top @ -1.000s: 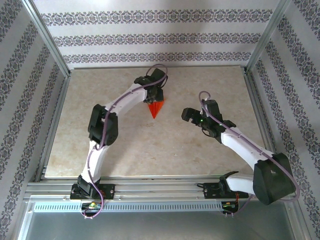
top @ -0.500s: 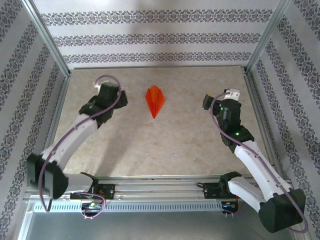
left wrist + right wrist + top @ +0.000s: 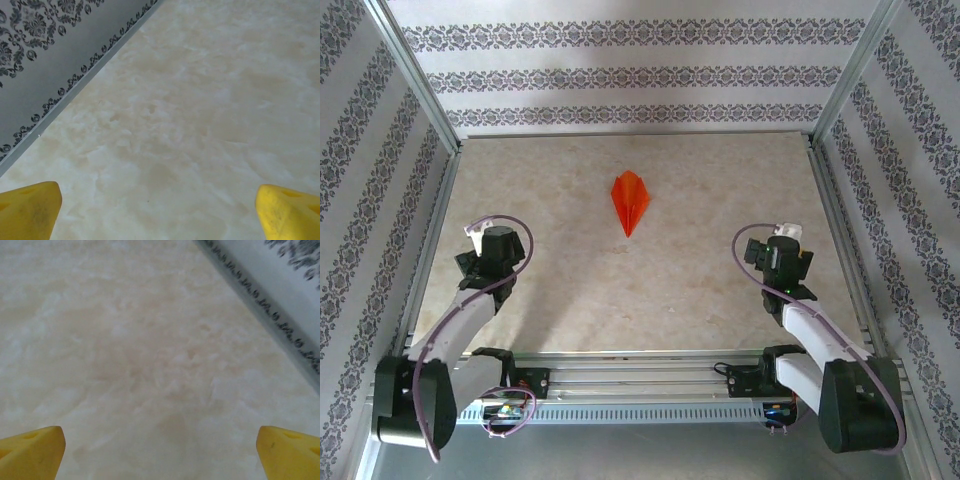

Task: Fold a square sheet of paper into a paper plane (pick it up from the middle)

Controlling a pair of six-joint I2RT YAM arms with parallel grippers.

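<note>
Top external view tells the story: the paper plane (image 3: pixel 630 202) lies by itself on the table (image 3: pixel 620 290), a slim orange-red dart with its point aimed back toward the arms. A second ago the left arm was reaching out over its far end and the right arm hung close beside it. Now both arms have folded back toward the near edge, one to each side, and the plane has not stirred since they let go.

From the left wrist, the left fingers (image 3: pixel 30 210) stand spread wide with nothing but bare marbled table between them. From the right wrist, the right fingers (image 3: pixel 32 447) are likewise spread wide and hold nothing. The plane sits well ahead of both pairs, off to the right of the left fingers and off to the left of the right fingers, roughly midway between them.

To my eye that means the folding is over: the paper already has its pointed shape and centre crease, and the arms look to be going to rest.

As for containers, I see none here; the plane rests straight on the table, inside nothing.
</note>
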